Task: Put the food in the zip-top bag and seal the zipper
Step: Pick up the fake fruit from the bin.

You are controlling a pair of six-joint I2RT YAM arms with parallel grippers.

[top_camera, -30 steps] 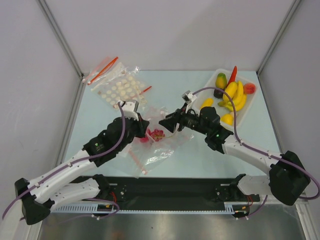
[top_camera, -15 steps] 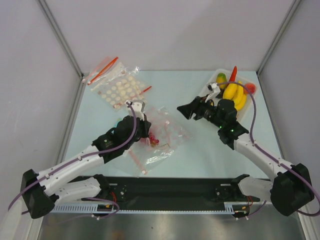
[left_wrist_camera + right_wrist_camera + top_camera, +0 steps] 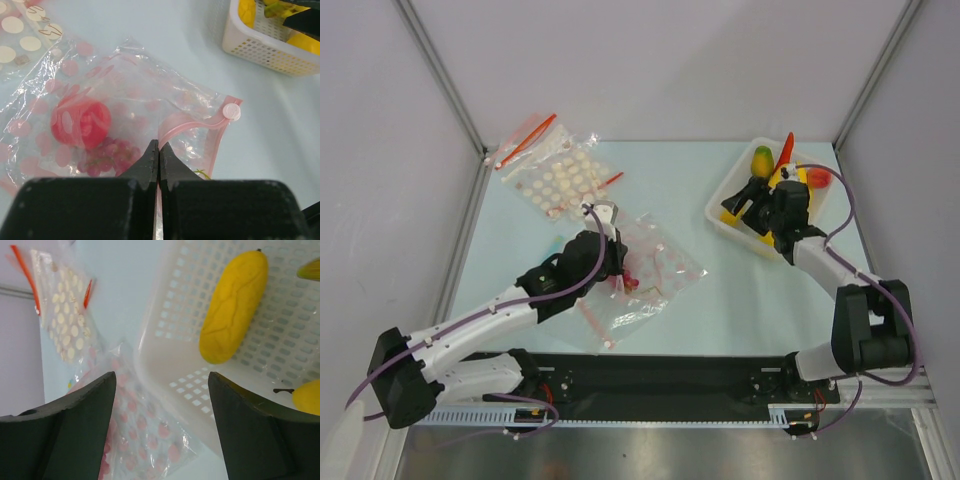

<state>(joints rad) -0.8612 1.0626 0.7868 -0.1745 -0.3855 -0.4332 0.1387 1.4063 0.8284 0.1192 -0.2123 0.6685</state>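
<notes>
The zip-top bag is crinkly clear plastic with faint pink spots and lies at the table's middle. Through the plastic a red apple and dark grapes show. My left gripper is shut on the pink zipper at the bag's mouth. My right gripper hangs open and empty over the near-left corner of the white basket, seen from above. A yellow fruit, a red chili, a green-yellow mango and a peach lie in the basket.
A clear bag with white dots and red strips lies at the back left. Part of the zip-top bag lies flat near the front, partly under the left arm. Slanted enclosure walls close in both sides of the table.
My right gripper has swung away from the bag to the basket at the back right and opened wider. My left gripper shifted slightly to the right, still shut on the zipper.
</notes>
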